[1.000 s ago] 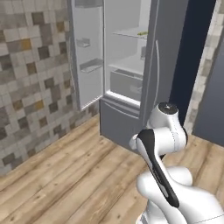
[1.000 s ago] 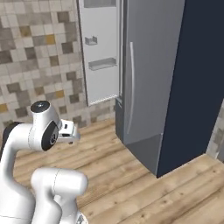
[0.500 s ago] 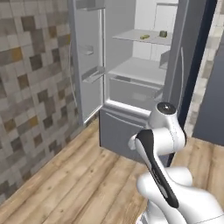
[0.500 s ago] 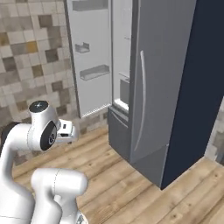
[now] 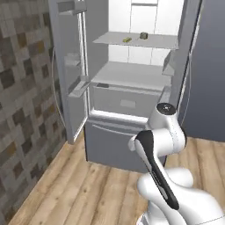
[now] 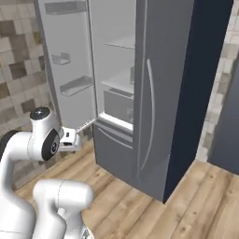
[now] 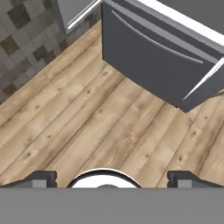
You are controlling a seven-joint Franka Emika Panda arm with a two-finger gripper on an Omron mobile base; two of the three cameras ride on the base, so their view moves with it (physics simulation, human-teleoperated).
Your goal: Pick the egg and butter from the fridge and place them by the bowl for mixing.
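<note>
The grey fridge (image 5: 115, 145) stands in front of me with its left door (image 5: 66, 88) swung open and its pale shelves showing. On the upper shelf lie a small pale-yellow piece (image 5: 126, 40), probably the butter, and a darker lump (image 5: 143, 35). Both are too small to be sure of, and I cannot make out the egg. The bowl is out of view. My arm is folded close to the base. My gripper (image 7: 113, 179) is open and empty, pointing down at the wooden floor in front of the fridge's lower drawer (image 7: 153, 57). The fridge's open right door (image 6: 154, 93) fills the middle of the right base view.
A tiled wall (image 5: 22, 110) runs along the left, close behind the open fridge door. Dark navy cabinets (image 6: 196, 84) stand to the right of the fridge. Wooden floor (image 5: 88, 189) lies between the base and the fridge.
The whole picture has shifted: the base has come closer and turned toward the fridge, so its inside now shows fuller and larger. The arm keeps its folded pose and the gripper stays open.
</note>
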